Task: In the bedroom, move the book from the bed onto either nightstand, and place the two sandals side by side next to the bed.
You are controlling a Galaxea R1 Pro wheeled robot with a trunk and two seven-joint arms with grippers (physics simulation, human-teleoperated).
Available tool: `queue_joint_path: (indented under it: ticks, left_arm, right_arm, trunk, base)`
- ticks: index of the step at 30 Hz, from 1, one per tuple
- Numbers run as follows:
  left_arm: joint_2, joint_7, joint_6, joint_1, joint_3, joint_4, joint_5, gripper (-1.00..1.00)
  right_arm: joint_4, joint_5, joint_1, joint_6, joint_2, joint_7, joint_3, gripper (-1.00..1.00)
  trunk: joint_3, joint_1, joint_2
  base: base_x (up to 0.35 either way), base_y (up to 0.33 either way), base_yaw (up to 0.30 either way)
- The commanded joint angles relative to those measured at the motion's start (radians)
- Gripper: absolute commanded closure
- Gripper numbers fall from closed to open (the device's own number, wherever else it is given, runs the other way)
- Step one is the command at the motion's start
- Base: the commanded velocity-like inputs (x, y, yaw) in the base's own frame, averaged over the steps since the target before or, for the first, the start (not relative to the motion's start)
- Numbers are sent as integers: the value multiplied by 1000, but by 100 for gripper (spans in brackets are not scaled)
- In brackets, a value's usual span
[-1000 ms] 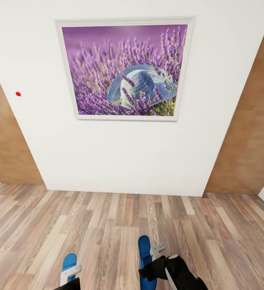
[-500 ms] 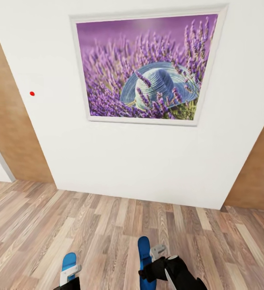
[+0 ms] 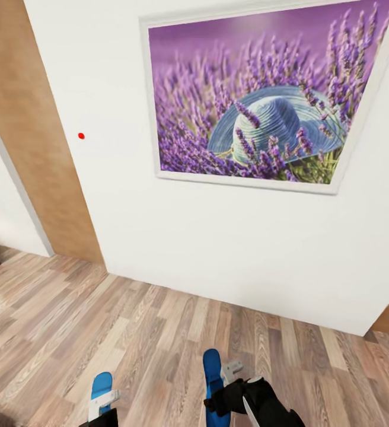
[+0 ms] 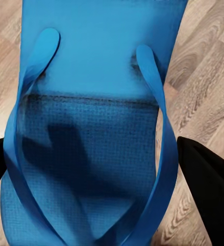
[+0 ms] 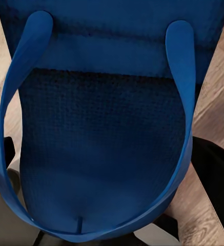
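Each hand, left and right, grips a flat, textured blue sandal above wood-plank floor.

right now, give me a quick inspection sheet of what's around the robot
surface: wood-plank floor, bare where it shows.
job's things: one blue sandal at the left gripper, a second blue sandal at the right gripper; each wrist view looks close onto a blue sole and straps, with floor beyond. Book: nothing seen; bed or nightstand: at most a dark brown corner at the left edge.
clutter: nothing seen.
grippers: both low in the head view, each shut on its sandal, held off the floor.
cables: nothing seen.
surroundings: white wall close ahead with a framed lavender-and-hat picture, a small red dot, and a brown wood panel at the left.
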Motion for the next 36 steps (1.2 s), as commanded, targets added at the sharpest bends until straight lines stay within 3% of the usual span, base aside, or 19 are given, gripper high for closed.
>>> queue_joint_path:
  ticks: [1, 16, 36]
  left_arm:
    - [-1, 5, -3, -1, 5, 0, -12, 100]
    - [-2, 7, -3, -1, 5, 1, -12, 100]
    - [-2, 7, -4, -1, 5, 0, -13, 100]
  right_arm:
    - [-2, 9, 0, 4, 0, 7, -1, 100]
    - [-2, 9, 0, 4, 0, 7, 4, 100]
    - [-1, 9, 0, 4, 0, 7, 4, 100]
  trunk:
    - [-3, 1, -2]
    - [-4, 1, -2]
    - [-4, 1, -2]
  base:
    - [227, 0, 275]
    - [236, 0, 278]
    - [26, 0, 279]
